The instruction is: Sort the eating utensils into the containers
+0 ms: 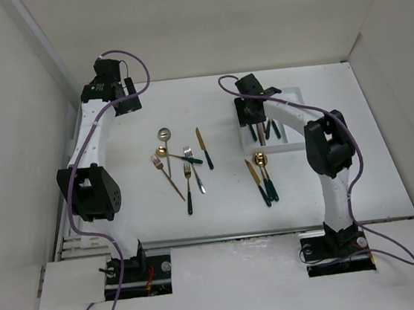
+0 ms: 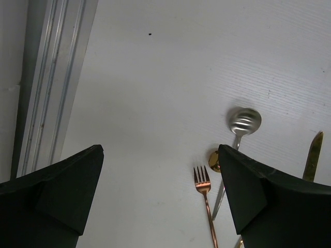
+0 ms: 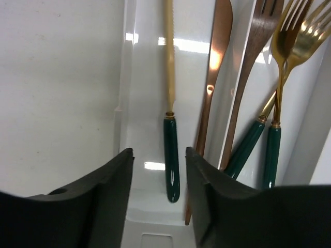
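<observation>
The white tray [image 1: 291, 135] lies at the right; part of it is hidden under the right arm. My right gripper [image 1: 251, 120] hangs open over its left compartment [image 3: 147, 77]. Below its jaws [image 3: 158, 155] lies a gold knife with a teal handle [image 3: 171, 155], not gripped. A copper knife [image 3: 213, 72] lies beside it; a dark fork [image 3: 253, 57] and two gold forks [image 3: 282, 72] lie further right. My left gripper [image 1: 120, 101] is open and empty at the back left [image 2: 160, 155]. Ahead of it lie a silver spoon [image 2: 243, 122] and a copper fork [image 2: 203, 182].
Several loose utensils lie mid-table: a silver spoon [image 1: 163, 134], a gold knife [image 1: 200, 138], forks [image 1: 189, 183]. A gold knife and two gold spoons lie before the tray. An aluminium rail [image 2: 49, 77] runs along the left edge. White walls enclose the table.
</observation>
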Robot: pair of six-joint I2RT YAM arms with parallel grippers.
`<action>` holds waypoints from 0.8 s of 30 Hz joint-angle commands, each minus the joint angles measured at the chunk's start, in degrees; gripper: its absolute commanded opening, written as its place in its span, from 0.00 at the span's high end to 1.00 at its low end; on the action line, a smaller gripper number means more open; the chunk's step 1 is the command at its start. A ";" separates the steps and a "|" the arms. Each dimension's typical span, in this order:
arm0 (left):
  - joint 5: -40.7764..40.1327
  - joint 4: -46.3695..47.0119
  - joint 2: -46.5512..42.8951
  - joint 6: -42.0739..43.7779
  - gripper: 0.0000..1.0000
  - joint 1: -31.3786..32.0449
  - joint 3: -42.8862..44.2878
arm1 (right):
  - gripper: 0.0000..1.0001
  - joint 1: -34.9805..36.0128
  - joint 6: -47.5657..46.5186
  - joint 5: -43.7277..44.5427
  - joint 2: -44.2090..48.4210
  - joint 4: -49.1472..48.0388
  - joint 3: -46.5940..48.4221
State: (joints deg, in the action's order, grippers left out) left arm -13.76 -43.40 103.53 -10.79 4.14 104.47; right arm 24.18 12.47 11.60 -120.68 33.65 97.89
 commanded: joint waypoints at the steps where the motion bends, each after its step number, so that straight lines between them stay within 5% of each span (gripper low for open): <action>1: 0.48 0.51 -1.75 0.50 0.09 -0.01 -0.40 | 0.45 0.34 2.38 -0.27 6.49 0.36 -0.59; 6: 2.41 0.51 -1.22 0.50 0.09 -0.01 0.65 | 0.43 0.86 5.01 2.47 15.63 6.33 -4.11; 11: 1.89 1.03 -1.22 0.50 0.09 1.04 0.65 | 0.66 1.91 14.23 -4.73 31.36 6.87 -31.93; 14: 1.89 1.03 -0.70 0.50 0.09 1.04 0.65 | 0.70 4.11 21.18 -6.31 37.44 4.68 -43.00; 24: 4.00 1.03 -0.78 -0.11 0.09 2.80 0.22 | 0.69 10.88 30.41 -6.85 38.34 -0.43 -50.51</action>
State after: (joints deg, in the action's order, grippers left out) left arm -10.26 -43.07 103.66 -10.66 6.52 104.47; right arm 34.35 38.68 4.10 -82.35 37.26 47.37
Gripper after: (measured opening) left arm 0.913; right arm 0.307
